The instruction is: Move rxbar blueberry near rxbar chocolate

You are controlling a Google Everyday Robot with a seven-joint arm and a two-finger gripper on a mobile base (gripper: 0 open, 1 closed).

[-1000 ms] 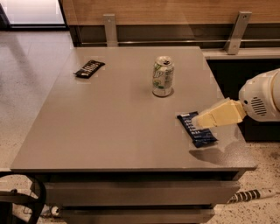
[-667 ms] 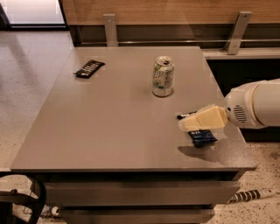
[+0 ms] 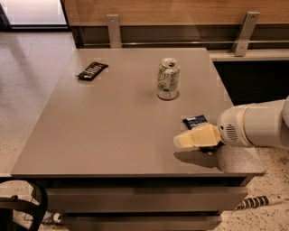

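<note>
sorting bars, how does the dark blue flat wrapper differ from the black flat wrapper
The dark blue flat wrapper is blue, the black flat wrapper black. The blue one lies front right, partly hidden by the hand; the black one lies far left, uncovered. Both lie flat on the grey table.

one high camera looks down across the table point(image 3: 113, 135); hand point(image 3: 181, 140) low at right.

floor: pale speckled stone point(image 3: 27, 90), glare top-L | furn: grey flat-top table point(image 3: 113, 135) w/ drawer fronts point(image 3: 135, 198) below | back: wood-panel wall point(image 3: 180, 9), dark strip under, 2 slanted metal brackets point(image 3: 114, 29) | top-L: bright window point(image 3: 36, 11) | gripper point(image 3: 179, 141): low over table, front-R
</note>
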